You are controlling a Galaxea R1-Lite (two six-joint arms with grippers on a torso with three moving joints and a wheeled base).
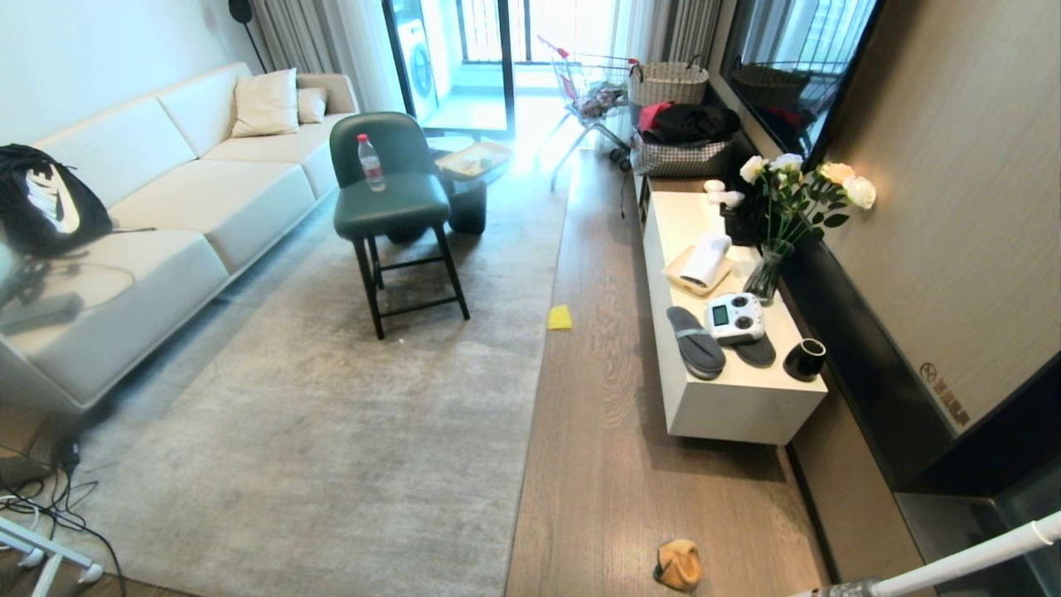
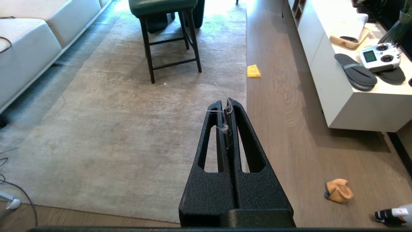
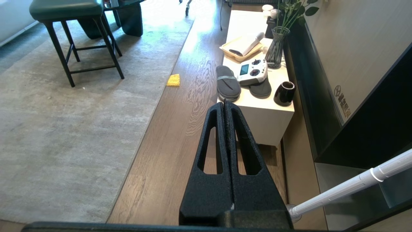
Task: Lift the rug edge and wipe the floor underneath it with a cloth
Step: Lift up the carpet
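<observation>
The large pale grey rug [image 1: 331, 431] lies flat, and its rug edge [image 1: 530, 414] runs along the wooden floor [image 1: 605, 464]. The small orange cloth [image 1: 680, 565] lies crumpled on the floor near the bottom of the head view, apart from the rug; it also shows in the left wrist view [image 2: 338, 190]. My left gripper [image 2: 226, 104] hangs shut over the rug edge [image 2: 243, 48], with only wisps of lint caught between its tips. My right gripper [image 3: 224, 104] is shut and empty above the floor [image 3: 180, 135] beside the rug edge [image 3: 141, 129]. Neither gripper shows in the head view.
A green chair [image 1: 390, 199] stands on the rug. A flat yellow square [image 1: 559, 317] lies at the rug's border. A white low cabinet [image 1: 729, 406] with slippers, a controller and a vase lines the right. A sofa [image 1: 166, 207] and cables [image 1: 50, 506] are left; a white pole [image 1: 961, 564] crosses bottom right.
</observation>
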